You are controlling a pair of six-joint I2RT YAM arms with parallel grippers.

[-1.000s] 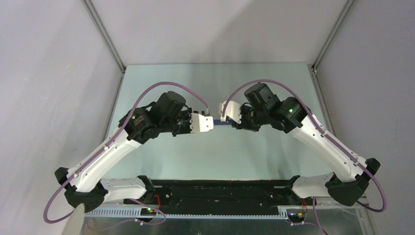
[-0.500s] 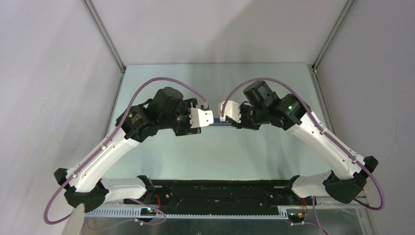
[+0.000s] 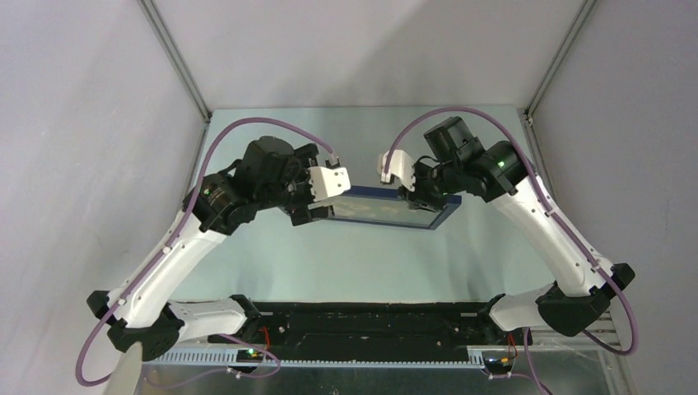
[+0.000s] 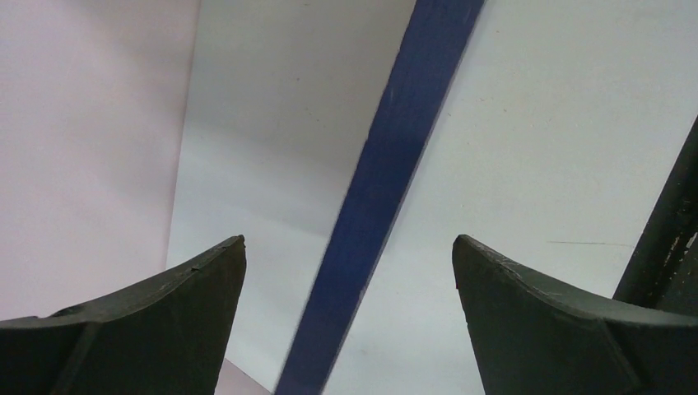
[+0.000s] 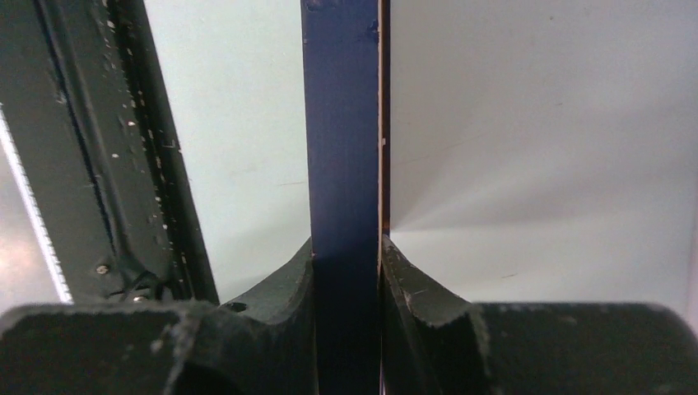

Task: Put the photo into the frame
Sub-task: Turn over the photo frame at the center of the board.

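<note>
I am seeing one frame (image 3: pixel 383 210) and two arms. At its 9 o'clock end my left fingers (image 4: pixel 165 313) are standing spread wide, with the blue rail passing between them untouched. The frame is sitting tilted over the middle of the desk (image 3: pixel 346 271). Toward its 1 o'clock edge my right fingers (image 5: pixel 428 304) are clamping the blue rail. Open desk is stretching away at 6 and 12 o'clock.

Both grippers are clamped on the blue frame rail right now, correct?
Not quite. Only the right gripper is clamped on the frame. The left gripper is open, with its fingers standing clear of the frame on either side, as the left wrist view shows.
</note>
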